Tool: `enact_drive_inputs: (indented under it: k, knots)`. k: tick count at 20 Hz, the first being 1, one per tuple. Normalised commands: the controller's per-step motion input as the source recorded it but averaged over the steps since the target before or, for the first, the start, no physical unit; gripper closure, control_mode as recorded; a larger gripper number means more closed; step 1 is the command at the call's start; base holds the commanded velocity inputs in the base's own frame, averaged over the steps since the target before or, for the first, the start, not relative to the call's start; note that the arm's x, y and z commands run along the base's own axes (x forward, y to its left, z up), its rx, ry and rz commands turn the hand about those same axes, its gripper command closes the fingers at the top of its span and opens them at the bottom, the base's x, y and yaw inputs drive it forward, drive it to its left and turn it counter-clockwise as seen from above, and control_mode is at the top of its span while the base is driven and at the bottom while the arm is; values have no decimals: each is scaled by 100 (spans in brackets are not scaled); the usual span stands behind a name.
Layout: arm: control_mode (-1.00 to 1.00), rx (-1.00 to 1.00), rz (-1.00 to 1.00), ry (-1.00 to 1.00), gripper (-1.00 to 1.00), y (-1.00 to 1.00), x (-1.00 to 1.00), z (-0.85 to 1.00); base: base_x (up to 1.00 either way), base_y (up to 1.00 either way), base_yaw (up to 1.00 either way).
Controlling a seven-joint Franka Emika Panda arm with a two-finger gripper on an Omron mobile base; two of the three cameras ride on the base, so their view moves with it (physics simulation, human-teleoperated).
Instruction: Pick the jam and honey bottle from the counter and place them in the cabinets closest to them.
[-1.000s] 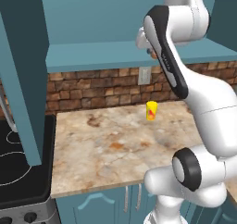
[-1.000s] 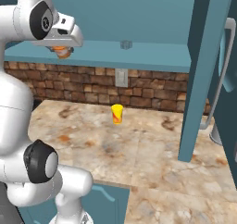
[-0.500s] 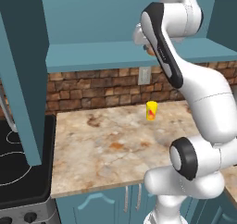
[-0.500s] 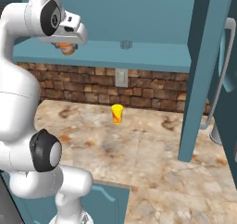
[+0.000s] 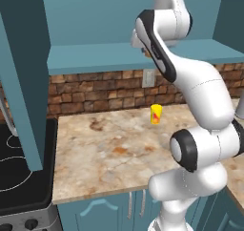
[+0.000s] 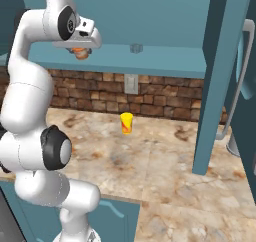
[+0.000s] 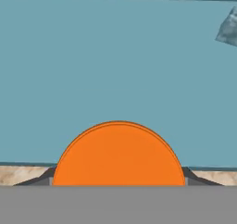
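So the arm is stretched way up, with the pincer (image 6: 80, 52) raised to the level of the teal shelf (image 6: 165, 61) of the cabinets (image 5: 143, 15), and it's clamped around the jam (image 6: 79, 51), the little orange jar. In the right base view you can see the jar peeking out just under the hand, hanging over the shelf's front edge at about 10 o'clock in that picture. From the hand camera the jam (image 7: 119, 154) is a big orange dome at 6 o'clock, sitting between the two dark finger tips (image 7: 189, 176), with the plain teal shelf surface (image 7: 115, 70) spread out beyond it and a sliver of the marbled counter (image 7: 23, 173) showing low down. There's also a small grey thing (image 7: 228, 28) at around 2 o'clock in the hand view; in the right base view a small grey object (image 6: 135, 48) sits on the shelf, well off to the side of the jar. Can't tell what it is. Down on the counter (image 5: 109, 153), a yellow cup with a red mark (image 5: 156, 114) stands upright near the brick backsplash (image 5: 95, 89), just below the wall outlet (image 5: 149, 78). A dark stovetop (image 5: 19, 168) butts up against the counter's edge at 8 o'clock in the left base view, and an open teal cabinet door (image 6: 215, 81) with a long grey handle (image 6: 240, 81) stands at 3 o'clock in the right base view.
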Motion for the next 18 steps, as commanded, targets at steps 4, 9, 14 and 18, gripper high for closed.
enact_drive_inputs:
  k: [4, 9, 14, 18]
  knots:
    - [-100, 0, 0, 0, 100, 3, 95, 0, 0, 0, 0]
    - [-100, 1, 0, 0, 100, 8, 97, 0, 0, 0, 0]
    - [-100, 0, -1, 3, -100, 17, 66, 1, 0, 0, 0]
    - [-100, 0, 0, 13, -100, 7, 0, 11, 0, 0, 0]
